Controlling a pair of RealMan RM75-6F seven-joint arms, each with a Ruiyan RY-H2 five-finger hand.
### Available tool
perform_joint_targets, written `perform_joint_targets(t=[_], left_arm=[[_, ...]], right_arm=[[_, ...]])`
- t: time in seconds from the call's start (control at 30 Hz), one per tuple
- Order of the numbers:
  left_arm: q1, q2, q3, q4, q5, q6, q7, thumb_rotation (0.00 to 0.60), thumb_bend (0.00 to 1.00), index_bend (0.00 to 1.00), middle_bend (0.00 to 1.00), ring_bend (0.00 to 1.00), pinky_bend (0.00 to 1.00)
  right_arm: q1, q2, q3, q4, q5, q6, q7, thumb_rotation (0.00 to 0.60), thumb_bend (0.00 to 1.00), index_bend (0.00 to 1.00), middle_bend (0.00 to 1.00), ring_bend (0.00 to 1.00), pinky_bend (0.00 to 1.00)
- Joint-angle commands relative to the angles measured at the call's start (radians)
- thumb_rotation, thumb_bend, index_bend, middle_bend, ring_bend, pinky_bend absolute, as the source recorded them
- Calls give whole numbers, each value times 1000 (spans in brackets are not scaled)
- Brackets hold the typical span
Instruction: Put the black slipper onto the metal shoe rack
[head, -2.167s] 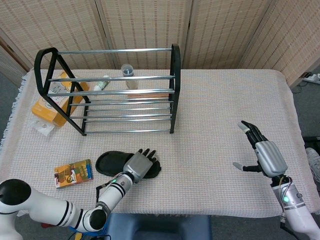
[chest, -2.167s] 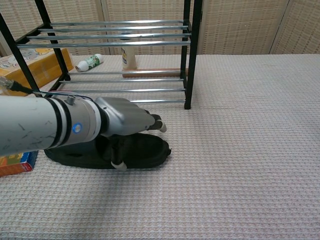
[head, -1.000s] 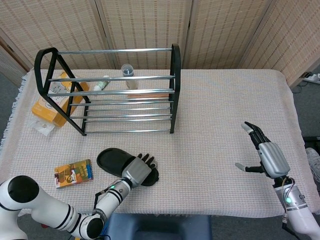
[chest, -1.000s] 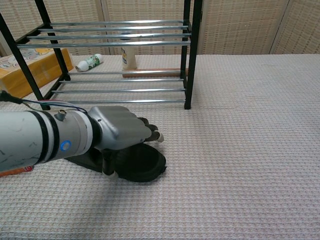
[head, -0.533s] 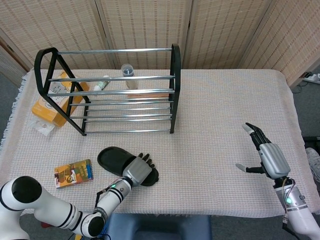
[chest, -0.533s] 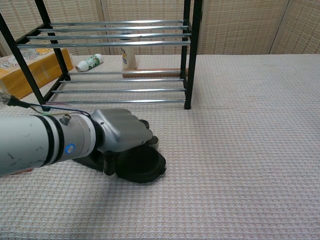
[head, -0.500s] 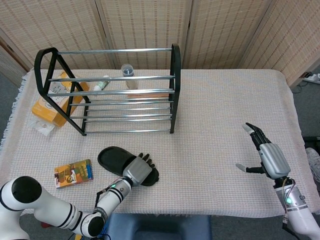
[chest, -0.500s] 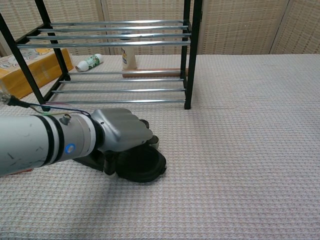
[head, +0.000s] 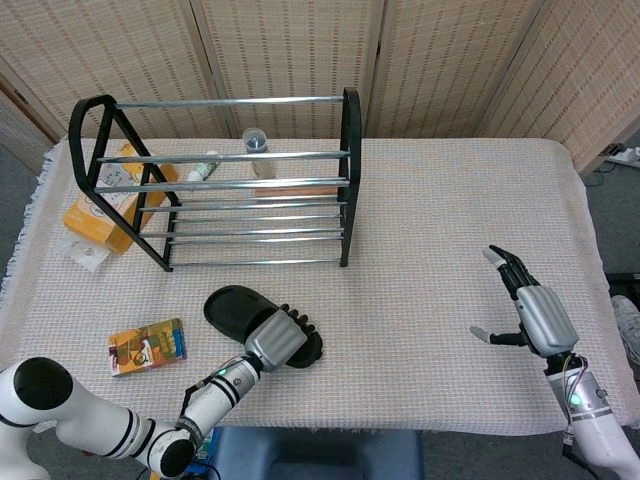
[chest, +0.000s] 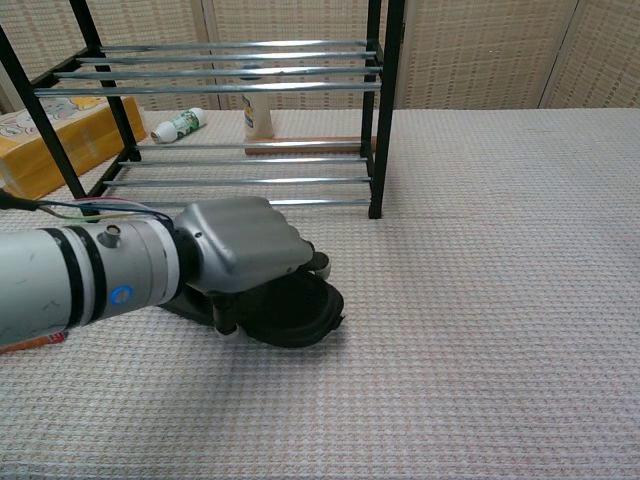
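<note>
The black slipper (head: 233, 305) lies in front of the metal shoe rack (head: 250, 156), angled with its heel toward the rack. My left hand (head: 277, 338) covers its toe end. In the chest view the left hand (chest: 240, 248) grips the slipper (chest: 295, 312), fingers curled over the top and thumb down its near side. The toe looks slightly raised off the cloth. The rack (chest: 230, 87) stands just behind. My right hand (head: 530, 312) hovers far right near the table's front edge, fingers spread and holding nothing.
A yellow box (head: 100, 210), a small bottle (head: 203, 168) and a capped jar (head: 256, 140) sit behind and under the rack. A small orange packet (head: 147, 346) lies left of the slipper. The table's front edge is close below my left hand.
My left hand has closed on the slipper and turned it, shifting it slightly right and toward the rack. The right hand has stayed nearly still.
</note>
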Motion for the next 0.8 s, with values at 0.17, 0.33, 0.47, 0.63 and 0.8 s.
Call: perform_joint_targets(t=[0.17,0.33,0.47,0.63,0.8], left_arm=[[27,39,58,-25,166,52,83,600,228,520,468,324,373],[15,57,61,2,250,23,118,600,229,523,468,324,374],[0,68,52,91,333,-29,96,600,229,523,467,325,374],[-8,86,49,193,425,-93,36,600,229,514,468,325,373],[-15,96,49,284,511,-164,-44,600,229,498,467,322,374]], right_arm=[[-3,0,1,-6,0,2,-8,600,40,0,3,8,210],[-6,4,4,-15,0,9,-16,600,40,0,3,8,210],[-11,10,3,-27,-2,16,-27,600,41,0,4,8,210],[-20,14,5,-34,3,28,-35,600,41,0,4,8,210],[-27,17,3,-40,4,35,-41,600,41,0,3,8,210]])
